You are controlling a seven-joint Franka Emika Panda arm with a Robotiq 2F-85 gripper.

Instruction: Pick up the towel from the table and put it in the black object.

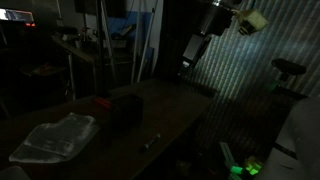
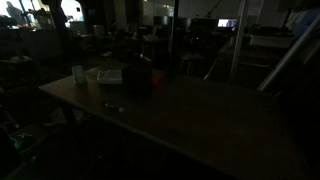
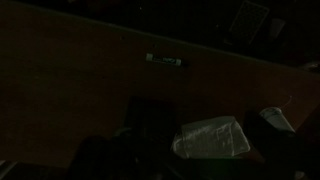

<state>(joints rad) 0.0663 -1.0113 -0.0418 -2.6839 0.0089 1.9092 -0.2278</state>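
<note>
Pincer hangs above one desk edge, fully released. Well below it, the towel lies near the opposite end. The black container stands between them, with bare desk around it.

Dim wooden table carrying a pale towel lower left, a black container at centre, a small pen-like item nearby.

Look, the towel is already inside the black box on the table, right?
Not quite. The towel isn't inside the black box; it lies flat on the table next to the box. An exterior view shows this.
</note>
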